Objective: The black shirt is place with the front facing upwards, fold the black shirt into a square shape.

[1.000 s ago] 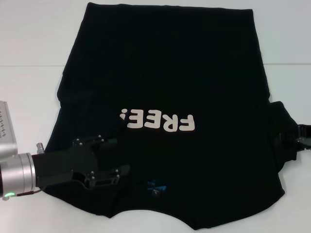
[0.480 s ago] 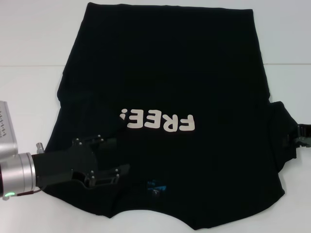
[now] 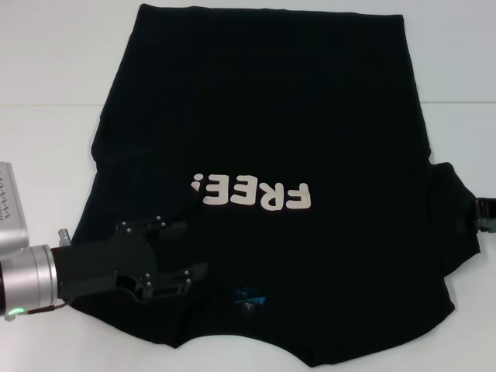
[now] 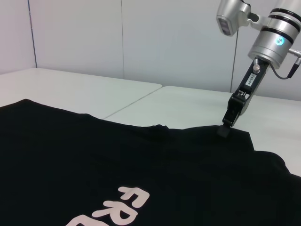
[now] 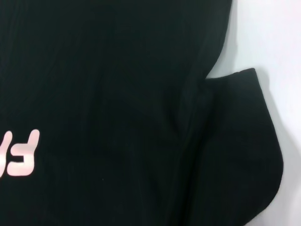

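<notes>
So the black shirt (image 3: 263, 155) is laid flat, front up, across the middle of the white counter (image 3: 46, 70), filling most of the head view. The FREE! lettering (image 3: 254, 194) reads upside down from the robot's side, and the blue neck label (image 3: 252, 296) sits at about 6 o'clock, so the collar points at the robot and the hem is away at 12 o'clock. Long axis runs 6 to 12, straight out from the body. That layout makes sense to me: both sleeves land on the sides, one per arm.

The left claw (image 3: 190, 252) is at roughly 7 o'clock over the shoulder area near the collar, fingers spread apart, nothing in them. It's low over the cloth, though I can't tell whether it's touching. My guess is it's holding still, waiting while the right claw works on its sleeve.

The right claw (image 4: 225, 129) is at 3 o'clock on the right sleeve (image 3: 453, 209), which sticks out sideways. From the left wrist view its tip comes down onto the sleeve edge, but I honestly can't tell if it's pinching the fabric or just resting there. In the head view only a sliver of it shows at the frame edge.

No fold looks done yet; the shirt is still mostly spread, with the right sleeve bunched in.
</notes>
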Robot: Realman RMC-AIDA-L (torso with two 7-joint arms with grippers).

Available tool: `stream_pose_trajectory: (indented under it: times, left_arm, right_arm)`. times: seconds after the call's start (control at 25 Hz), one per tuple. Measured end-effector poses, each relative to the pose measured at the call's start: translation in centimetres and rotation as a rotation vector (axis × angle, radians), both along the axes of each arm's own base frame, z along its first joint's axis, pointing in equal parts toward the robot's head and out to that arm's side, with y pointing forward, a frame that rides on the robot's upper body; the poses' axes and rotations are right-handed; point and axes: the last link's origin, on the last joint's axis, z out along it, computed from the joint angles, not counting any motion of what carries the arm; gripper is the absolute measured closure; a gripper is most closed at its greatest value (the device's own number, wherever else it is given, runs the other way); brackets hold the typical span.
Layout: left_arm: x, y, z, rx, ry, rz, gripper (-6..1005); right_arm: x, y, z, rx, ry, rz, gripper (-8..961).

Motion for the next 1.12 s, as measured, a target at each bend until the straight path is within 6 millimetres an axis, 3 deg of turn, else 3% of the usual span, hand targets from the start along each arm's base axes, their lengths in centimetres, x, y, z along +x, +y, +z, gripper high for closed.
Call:
stream_pose_trajectory:
  times: [0.48,0.84,1.12]
  left_arm:
    - [-0.2,-0.1,0.2,0.008,-0.006,0.01,250]
    - [-0.3,0.0,0.3,0.01,-0.003,0.012,251]
    - [-0.3,0.0,0.4,0.01,-0.002,0.016,251]
  right_arm:
    - [-0.9,0.1,3.9,0.094,0.063,0.052,901]
    - [-2.9,1.0,3.9,0.076,0.066,0.113,900]
    - [-4.1,1.3,5.0,0.106,0.089,0.151,901]
